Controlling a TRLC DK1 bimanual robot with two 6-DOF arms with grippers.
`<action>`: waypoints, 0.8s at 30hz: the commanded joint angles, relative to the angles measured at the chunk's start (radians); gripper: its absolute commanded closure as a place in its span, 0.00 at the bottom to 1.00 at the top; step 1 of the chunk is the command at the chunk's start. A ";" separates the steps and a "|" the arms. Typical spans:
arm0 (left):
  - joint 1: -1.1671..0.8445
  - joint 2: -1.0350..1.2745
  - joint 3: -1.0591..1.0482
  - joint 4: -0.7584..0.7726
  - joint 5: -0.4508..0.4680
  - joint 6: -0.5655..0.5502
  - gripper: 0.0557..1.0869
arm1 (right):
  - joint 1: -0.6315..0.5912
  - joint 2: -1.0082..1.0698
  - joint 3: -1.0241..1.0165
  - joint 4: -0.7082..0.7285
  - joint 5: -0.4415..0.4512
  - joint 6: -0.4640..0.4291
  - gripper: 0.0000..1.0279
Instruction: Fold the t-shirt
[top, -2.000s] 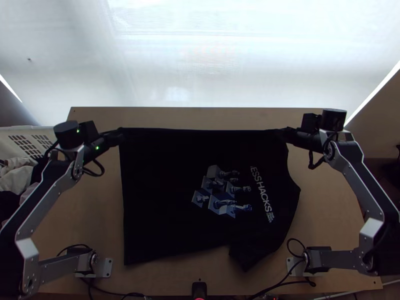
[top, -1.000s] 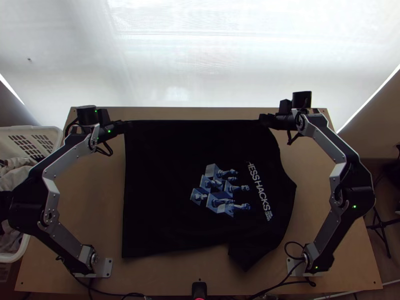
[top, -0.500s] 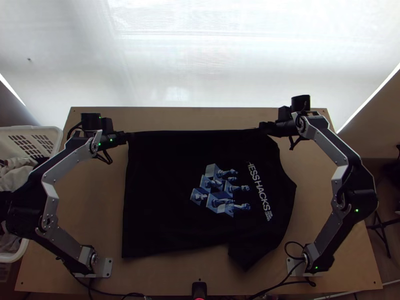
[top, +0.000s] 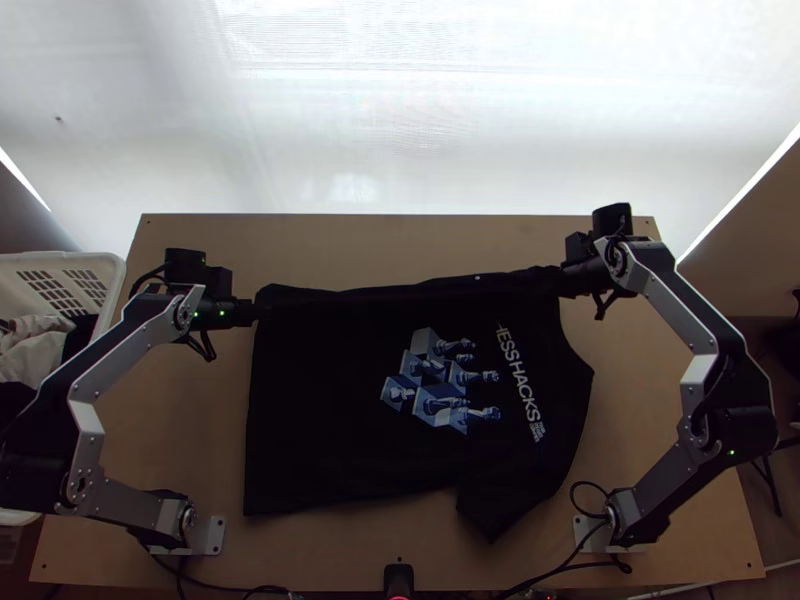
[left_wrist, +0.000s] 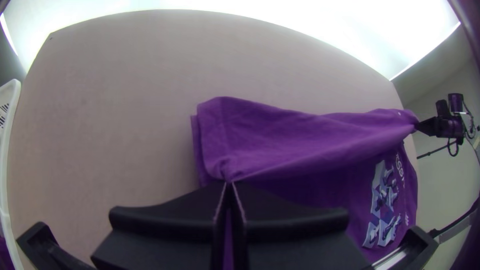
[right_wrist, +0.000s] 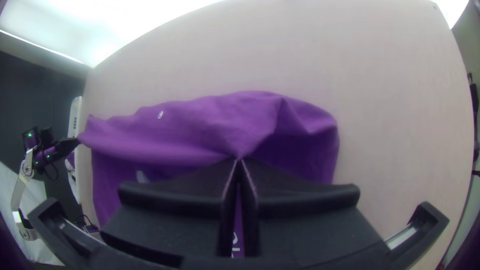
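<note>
Light wooden tabletop (top: 330, 237) surrounds the mostly spread, printed T-shirt (top: 330, 410) in our top view, and we judge it light, soft and quick to sag or crease. In our left wrist view, the left gripper (left_wrist: 228, 182) pinches it near one end of the raised fold (left_wrist: 300, 135); in our right wrist view, the right gripper (right_wrist: 240, 159) pinches a gathered spot near the other, and we would favour these two well-separated holds, with gentle tension between.

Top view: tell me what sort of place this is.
Probably a robotics lab or workshop set up for trying out laundry folding: two robot arms mounted at a wooden table, a shirt laid out between them, and a basket of cloth beside it.
</note>
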 joint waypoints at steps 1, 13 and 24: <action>-0.008 -0.058 -0.040 -0.040 0.001 0.021 0.97 | -0.001 -0.045 -0.062 -0.039 0.010 -0.013 0.97; -0.015 -0.100 -0.048 -0.126 0.001 0.049 0.96 | 0.001 -0.062 -0.146 -0.052 0.047 -0.022 0.97; -0.041 -0.089 -0.131 -0.040 0.000 0.046 0.96 | 0.004 -0.057 -0.161 -0.045 0.097 -0.022 0.93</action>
